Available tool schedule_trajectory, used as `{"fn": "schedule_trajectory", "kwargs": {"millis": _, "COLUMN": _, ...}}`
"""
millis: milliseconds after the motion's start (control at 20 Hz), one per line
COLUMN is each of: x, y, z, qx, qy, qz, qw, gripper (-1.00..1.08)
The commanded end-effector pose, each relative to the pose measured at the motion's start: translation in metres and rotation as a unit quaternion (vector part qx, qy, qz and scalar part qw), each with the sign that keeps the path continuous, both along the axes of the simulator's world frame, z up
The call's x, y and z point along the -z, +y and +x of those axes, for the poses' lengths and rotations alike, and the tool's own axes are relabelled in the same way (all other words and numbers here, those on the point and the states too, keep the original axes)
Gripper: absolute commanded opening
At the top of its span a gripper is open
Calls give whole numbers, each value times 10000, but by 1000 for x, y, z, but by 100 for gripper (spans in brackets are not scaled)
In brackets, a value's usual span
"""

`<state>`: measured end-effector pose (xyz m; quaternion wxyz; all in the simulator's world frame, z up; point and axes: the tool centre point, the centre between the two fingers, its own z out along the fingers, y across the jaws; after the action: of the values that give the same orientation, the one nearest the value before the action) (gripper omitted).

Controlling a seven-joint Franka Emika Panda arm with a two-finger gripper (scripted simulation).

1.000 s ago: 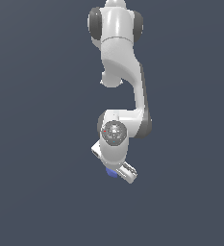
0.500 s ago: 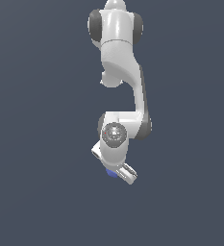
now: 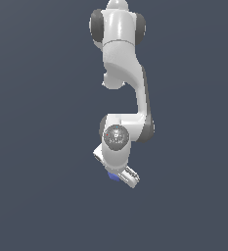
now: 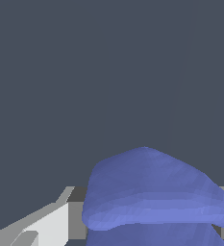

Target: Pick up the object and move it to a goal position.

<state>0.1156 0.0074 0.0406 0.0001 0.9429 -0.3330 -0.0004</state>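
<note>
since the lump [image 4: 156, 192] sits right between the fingers [image 4: 51, 223] in the wrist view, the gripper [image 3: 119, 175] looks clamped on it, only a blue sliver peeking out under the arm [image 3: 123, 73]. barely anything moved over the last second, so it's probably still at the pick-up spot.

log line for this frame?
phase: at object | end effector: over blue lump | jaw state: unclear | lump: between fingers | goal: not visible

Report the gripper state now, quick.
Gripper: at the blue object, which sits between its fingers; whether it is shut on it cannot be told.
</note>
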Motion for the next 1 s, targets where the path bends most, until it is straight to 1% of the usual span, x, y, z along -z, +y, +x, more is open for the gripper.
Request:
{"fn": "schedule_trajectory", "kwargs": {"millis": 0, "x": -3, "y": 0, "z": 0, "qx": 0, "qy": -4, "qz": 0, "qw": 10000, "gripper": -100}}
{"fn": "schedule_trajectory", "kwargs": {"millis": 250, "x": -19, "y": -2, "z": -4, "qx": 0, "qy": -4, "qz": 0, "qw": 10000, "gripper": -100}}
{"fn": "schedule_trajectory", "kwargs": {"millis": 500, "x": -48, "y": -6, "z": -11, "qx": 2, "qy": -3, "qz": 3, "qw": 10000, "gripper": -100}}
{"fn": "schedule_trajectory", "kwargs": {"millis": 700, "x": -84, "y": -11, "z": -19, "qx": 2, "qy": -3, "qz": 3, "qw": 10000, "gripper": -100}}
{"fn": "schedule_trajectory", "kwargs": {"millis": 950, "x": -140, "y": -18, "z": -32, "qx": 3, "qy": -3, "qz": 6, "qw": 10000, "gripper": -100}}
